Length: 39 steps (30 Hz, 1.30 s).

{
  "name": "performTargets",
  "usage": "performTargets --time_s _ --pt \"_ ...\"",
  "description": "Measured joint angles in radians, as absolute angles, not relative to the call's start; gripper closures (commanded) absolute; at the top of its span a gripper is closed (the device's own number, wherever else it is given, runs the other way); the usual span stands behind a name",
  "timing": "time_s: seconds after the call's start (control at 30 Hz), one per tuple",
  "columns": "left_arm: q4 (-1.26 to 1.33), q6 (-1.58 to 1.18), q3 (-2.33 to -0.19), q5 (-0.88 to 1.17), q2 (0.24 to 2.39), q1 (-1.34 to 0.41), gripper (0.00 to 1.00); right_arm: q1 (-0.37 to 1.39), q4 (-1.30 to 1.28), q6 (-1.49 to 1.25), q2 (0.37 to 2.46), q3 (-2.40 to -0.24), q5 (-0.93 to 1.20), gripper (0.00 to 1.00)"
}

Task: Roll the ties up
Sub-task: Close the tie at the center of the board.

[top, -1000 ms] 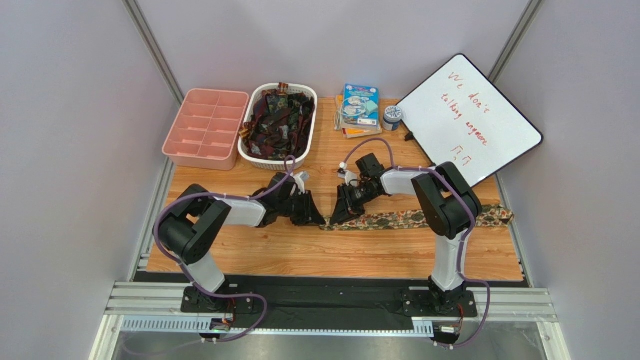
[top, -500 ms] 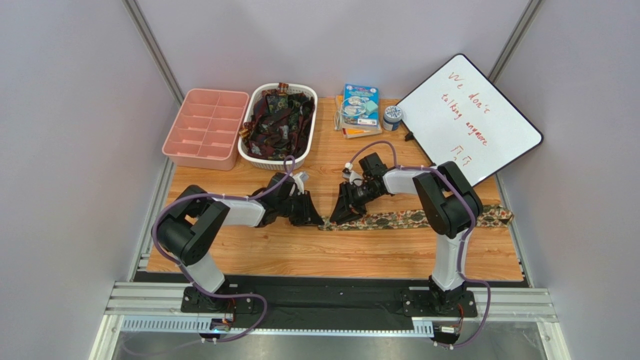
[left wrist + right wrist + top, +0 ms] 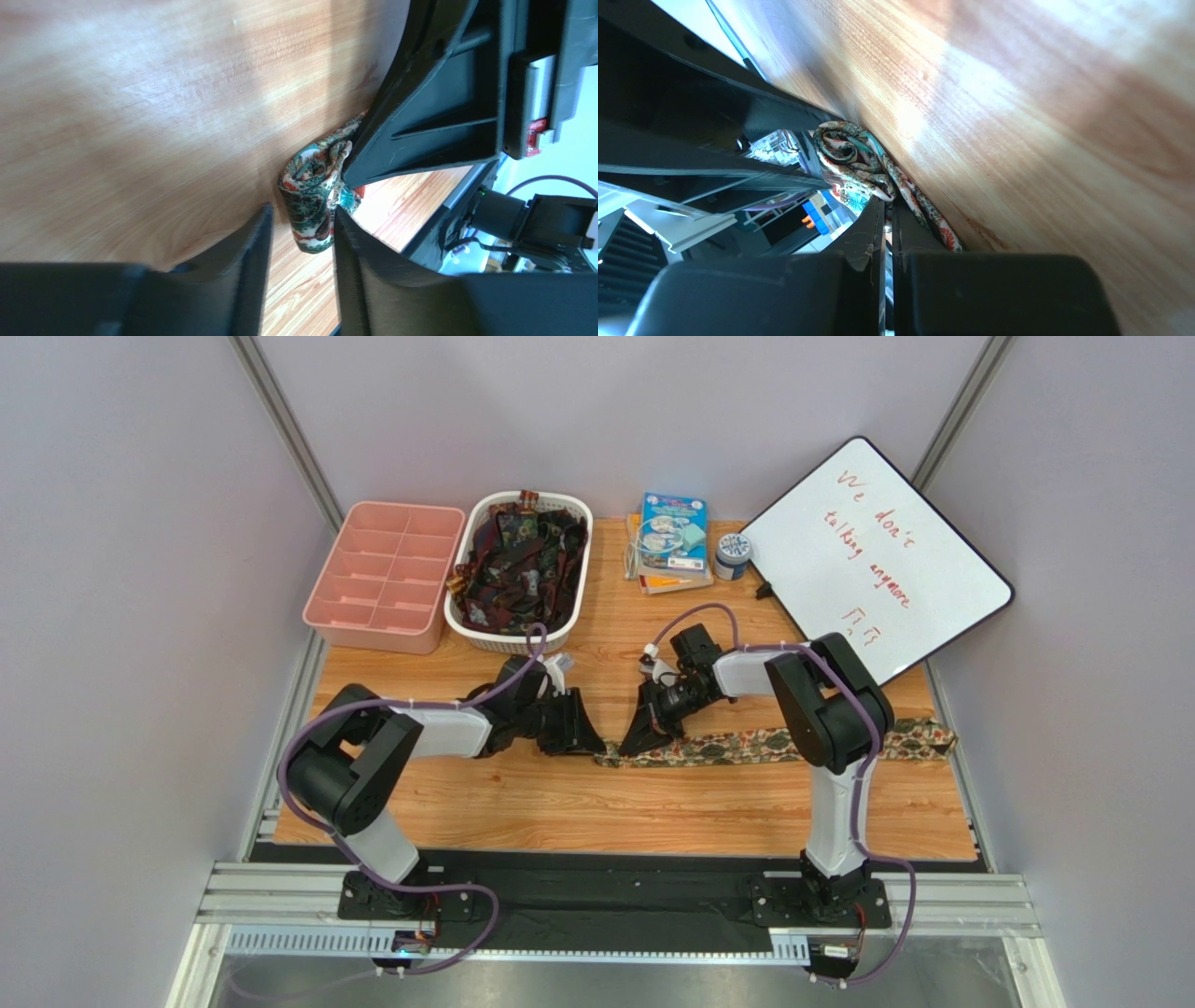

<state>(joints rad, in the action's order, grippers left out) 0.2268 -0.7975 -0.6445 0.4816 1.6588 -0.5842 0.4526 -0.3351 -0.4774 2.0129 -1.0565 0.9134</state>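
An olive-green and tan floral tie (image 3: 786, 744) lies flat across the wooden table, its left end wound into a small roll (image 3: 312, 187). My left gripper (image 3: 589, 738) is open, and the roll sits just at its fingertips (image 3: 261, 222). My right gripper (image 3: 634, 739) faces it from the right, its jaws pressed together on the tie's fabric at the roll (image 3: 850, 157). In the left wrist view the right gripper's black finger (image 3: 435, 105) bears on the roll from above. Several dark red and black ties (image 3: 522, 557) fill a white basket at the back.
The white basket (image 3: 470, 623) stands at the back, with a pink compartment tray (image 3: 382, 577) to its left. Books (image 3: 671, 541) and a small round tin (image 3: 731, 553) lie behind the right arm. A whiteboard (image 3: 877, 560) leans at the back right.
The tie's far right end has slid slightly left. Both grippers stay together at the rolled end, the left one edging a little to the left.
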Motion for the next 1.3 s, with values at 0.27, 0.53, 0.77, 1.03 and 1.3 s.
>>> performTargets --time_s 0.27,0.53,0.77,1.03,1.3 --pt "0.197 -0.781 -0.644 0.49 1.583 -0.555 0.48 0.45 -0.348 -0.464 2.035 -1.074 0.934 1.0" --pt "0.189 -0.783 -0.644 0.493 1.609 -0.555 0.57 0.45 -0.348 -0.458 2.035 -1.074 0.935 1.0" --pt "0.176 -0.787 -0.644 0.507 1.625 -0.555 0.71 0.45 -0.348 -0.455 2.035 -1.074 0.935 1.0" --pt "0.2 -0.807 -0.645 0.545 1.633 -0.555 0.87 0.45 -0.348 -0.455 2.035 -1.074 0.935 1.0" --pt "0.221 -0.832 -0.648 0.571 1.64 -0.556 1.0 0.45 -0.348 -0.455 2.035 -1.075 0.935 1.0"
